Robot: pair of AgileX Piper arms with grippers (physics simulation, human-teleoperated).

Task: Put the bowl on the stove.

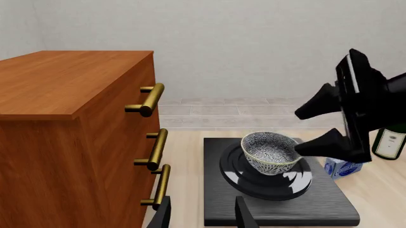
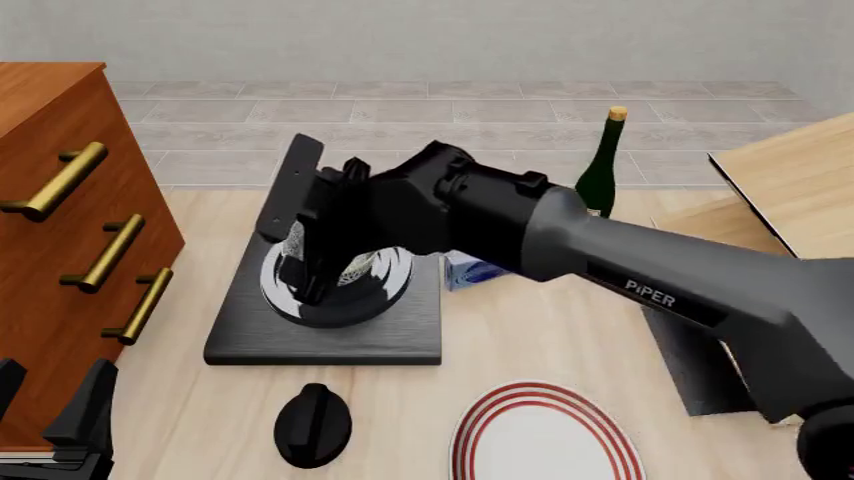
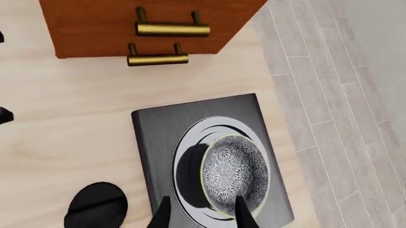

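Bowl (image 1: 271, 153) sits on the stove (image 1: 274, 202) burner, center frame. Right gripper (image 1: 320, 127) is spread wide around the rim, not clamping. Placement looks done; only retraction left.

Your tabletop (image 2: 561, 330) is pale wood. The stove (image 2: 254, 335) lies flat on it, left of centre. Near the front edge you have a black knob (image 2: 312, 425) and a red-ringed plate (image 2: 541, 440). A green bottle (image 2: 603, 170) stands toward the far edge, a small blue carton (image 2: 461, 272) just right of the stove. A wooden dresser (image 2: 54, 240) fills the left edge.
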